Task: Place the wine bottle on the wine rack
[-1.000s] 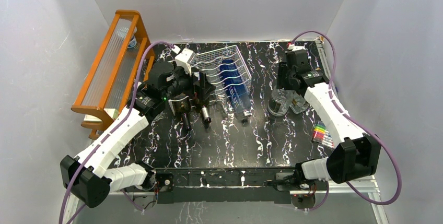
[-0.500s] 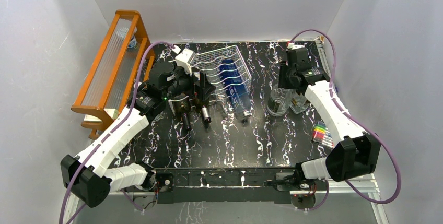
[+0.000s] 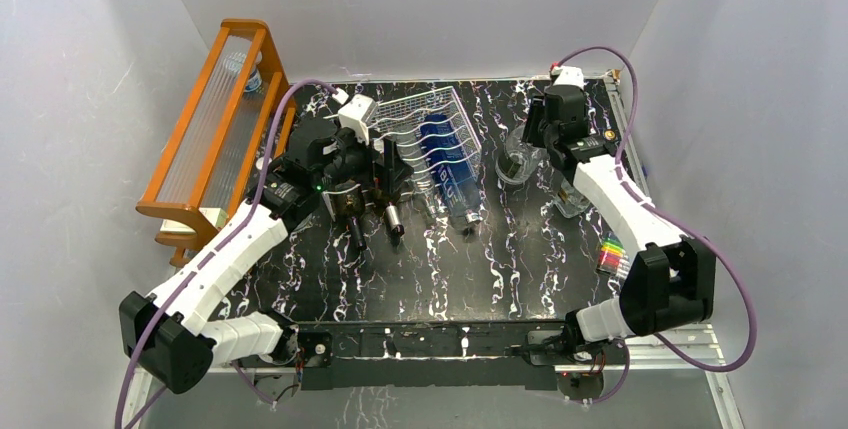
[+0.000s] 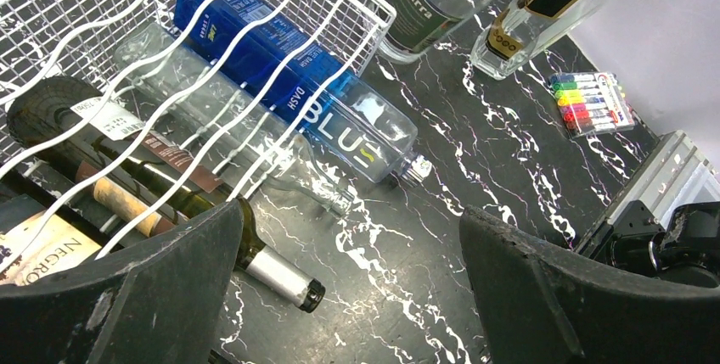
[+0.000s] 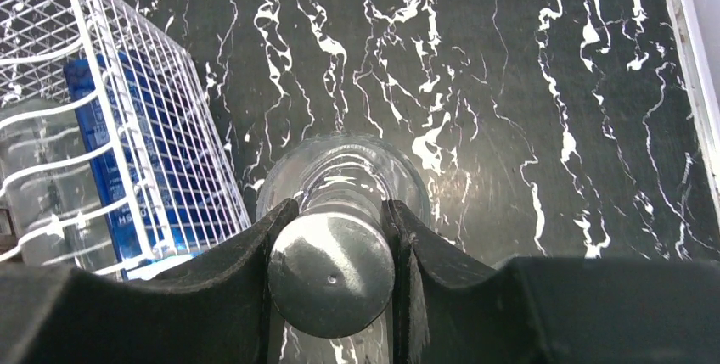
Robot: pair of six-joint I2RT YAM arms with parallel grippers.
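The silver-white wire wine rack lies at the back middle of the table. It holds a blue bottle, a clear bottle and dark wine bottles. My right gripper is shut on the silver-grey cap of a clear wine bottle, which is just right of the rack, its base tilted toward it. The bottle's body shows below the fingers. My left gripper is open and empty, over the rack's near left part.
A square clear bottle stands right of the held one. A pack of markers lies near the right edge. The tall orange wooden shelf stands along the left wall. Bottle necks stick out of the rack's near side.
My right gripper has carried the clear bottle away from the square bottle, back and left toward the rack. The left arm has hardly moved.
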